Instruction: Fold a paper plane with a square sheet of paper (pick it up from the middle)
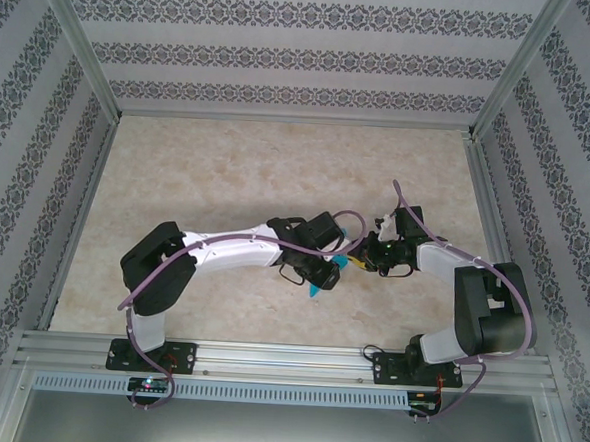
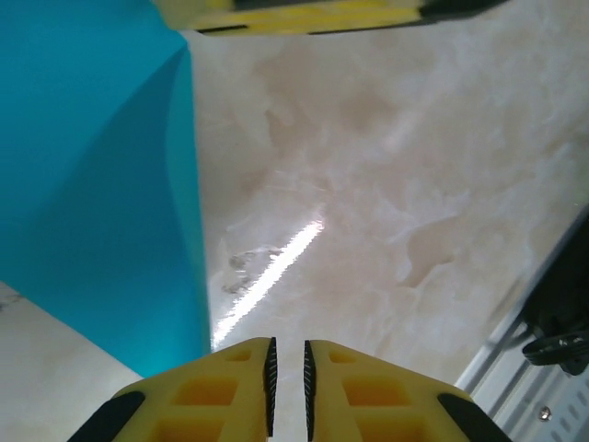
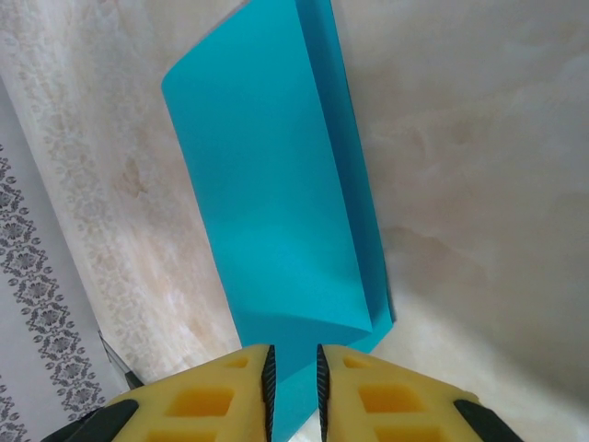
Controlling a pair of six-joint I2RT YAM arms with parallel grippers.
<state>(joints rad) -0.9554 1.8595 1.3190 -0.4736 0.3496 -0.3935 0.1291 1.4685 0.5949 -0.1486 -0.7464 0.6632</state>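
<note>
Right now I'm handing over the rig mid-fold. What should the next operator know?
Right gripper: part open over the near end of the turquoise paper sheet, which lies beneath its fingers.
Left gripper: jaws almost together, with nothing visible between them. The sheet's edge is just beside one finger.
Paper: between the two grippers at mid-table, lying on the marble-look table.
Done: sheet picked up, with at least one lengthwise fold and its layers overlapping.
Left: no pointed nose or dart shape yet, so the remaining folds are still to do.
</note>
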